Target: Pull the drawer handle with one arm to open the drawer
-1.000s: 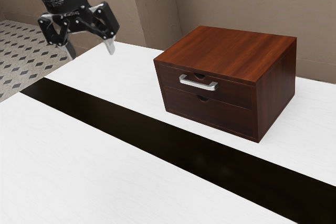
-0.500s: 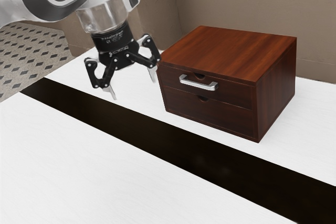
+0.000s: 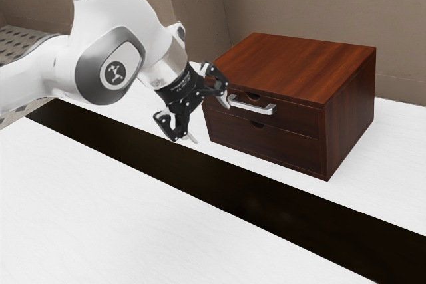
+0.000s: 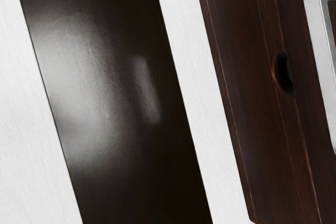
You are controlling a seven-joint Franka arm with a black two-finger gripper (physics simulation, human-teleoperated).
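A dark wooden cabinet with two drawers stands on the white table. Both drawer fronts sit flush with the cabinet. The upper drawer carries a silver bar handle; the lower one shows just a finger notch. My gripper is open and turned sideways just off the exterior view's left end of the handle, with one fingertip close to that end and the other low over the table. Nothing sits between the fingers. In the wrist view the cabinet front, the handle and the lower notch lie ahead of my hand.
A wide black stripe crosses the white table in front of the cabinet; the stripe also lies under my hand. Beige walls stand behind, and a tiled floor shows at the far left.
My arm has swung down and toward the exterior view's right, from above the table's far edge to the cabinet front. The hand has turned sideways. The drawers have not moved.
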